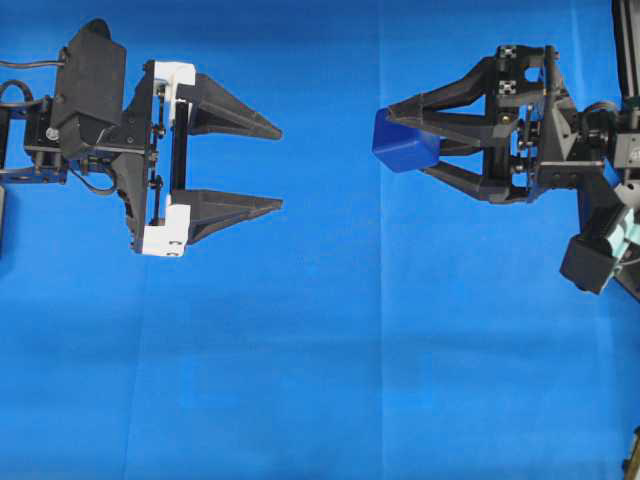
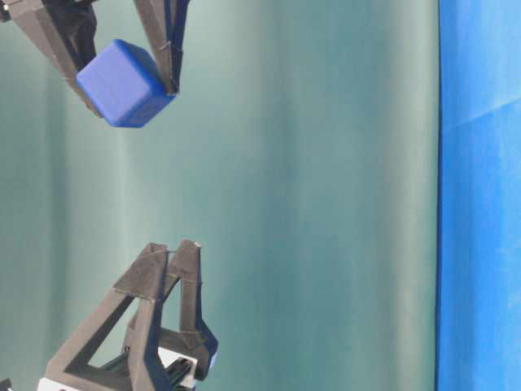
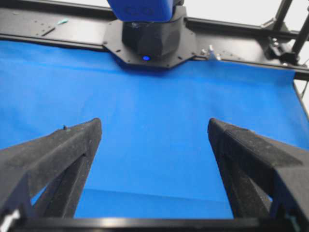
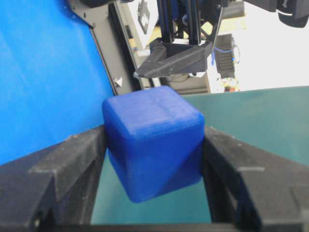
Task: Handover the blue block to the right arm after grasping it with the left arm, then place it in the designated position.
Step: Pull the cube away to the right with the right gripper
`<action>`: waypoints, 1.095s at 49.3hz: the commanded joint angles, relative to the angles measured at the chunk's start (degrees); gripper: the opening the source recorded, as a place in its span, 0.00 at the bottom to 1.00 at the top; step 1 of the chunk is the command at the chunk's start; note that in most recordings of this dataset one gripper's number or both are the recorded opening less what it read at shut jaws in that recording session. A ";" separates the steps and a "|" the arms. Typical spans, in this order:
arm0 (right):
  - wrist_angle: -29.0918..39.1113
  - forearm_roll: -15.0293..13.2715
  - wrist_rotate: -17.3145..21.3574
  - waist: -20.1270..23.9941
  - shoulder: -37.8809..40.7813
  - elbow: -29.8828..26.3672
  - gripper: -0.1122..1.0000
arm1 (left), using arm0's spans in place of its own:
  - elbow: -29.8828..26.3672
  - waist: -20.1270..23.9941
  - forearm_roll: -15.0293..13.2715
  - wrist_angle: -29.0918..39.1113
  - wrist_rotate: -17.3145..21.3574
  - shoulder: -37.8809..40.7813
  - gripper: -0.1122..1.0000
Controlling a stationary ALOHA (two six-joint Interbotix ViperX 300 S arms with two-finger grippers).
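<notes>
On the left, the black white-plated left pincer stands wide open and empty over the bright blue cloth-covered tabletop. To the right, well apart from it, the black right pincer has its two pointed fingers clamped on the small royal-blue rounded cube, held above the cloth. The handover looks finished; placing remains. Lower gently, and release only once the cube rests flat.

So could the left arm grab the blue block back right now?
Probably yes: the left gripper is wide open and faces the blue block with only bare cloth between them, but the right gripper clamps it.
</notes>
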 commanded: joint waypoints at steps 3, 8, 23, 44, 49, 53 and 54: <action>-0.35 1.93 1.93 0.09 0.00 -0.88 0.57 | -0.62 0.09 -0.09 -0.62 0.00 -1.05 0.94; -0.18 4.83 6.42 0.09 0.00 -0.79 0.57 | -0.62 0.09 -0.09 -0.62 0.09 -1.05 0.94; 1.58 13.27 28.92 0.09 -1.05 -0.44 0.57 | -0.53 0.09 -0.09 -0.53 0.26 -1.05 0.94; 7.03 15.82 55.72 0.53 -1.41 -0.44 0.57 | -0.62 0.00 0.09 -0.53 0.62 -0.97 0.94; 7.03 15.82 57.48 1.14 -1.41 -0.35 0.57 | -0.62 0.09 0.09 -0.53 0.70 -0.97 0.94; 7.12 15.82 57.83 1.32 -1.41 -0.44 0.57 | -0.62 0.09 0.09 -0.53 0.79 -1.05 0.94; 7.12 15.82 57.83 1.23 -1.41 -0.35 0.57 | -0.62 0.09 0.09 -0.53 0.79 -1.05 0.94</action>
